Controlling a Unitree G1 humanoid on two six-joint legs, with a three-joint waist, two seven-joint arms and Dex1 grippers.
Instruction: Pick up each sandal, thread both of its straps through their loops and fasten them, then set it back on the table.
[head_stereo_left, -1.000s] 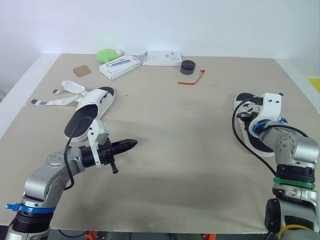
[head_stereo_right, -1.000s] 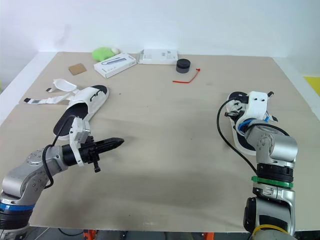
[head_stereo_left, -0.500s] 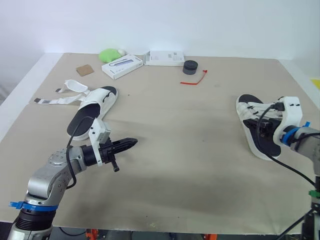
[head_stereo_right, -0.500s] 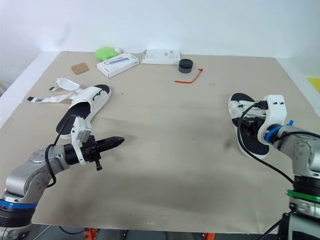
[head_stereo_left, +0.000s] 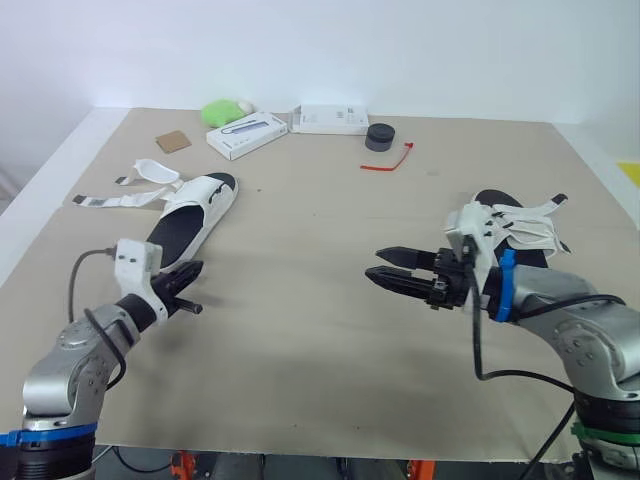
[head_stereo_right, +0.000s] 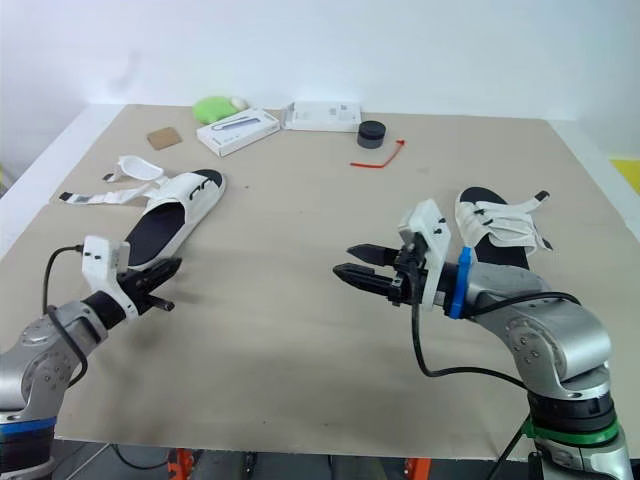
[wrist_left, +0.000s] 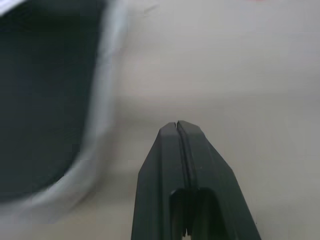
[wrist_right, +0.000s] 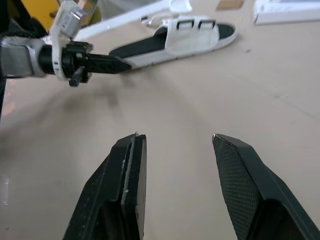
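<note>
Left wrist view: the left gripper (wrist_left: 177, 125) is pressed together, the unstrapped sandal (head_stereo_left: 190, 212) just beside its tips. The right gripper (head_stereo_left: 375, 264) hangs spread over the table (head_stereo_left: 330, 340), the other sandal (head_stereo_left: 515, 232) behind its wrist. Best part the left fingers (wrist_left: 205, 165) first (closed, they grip nothing) and take the sole's edge — clear of the loose straps (head_stereo_left: 110, 199) beyond.
</note>
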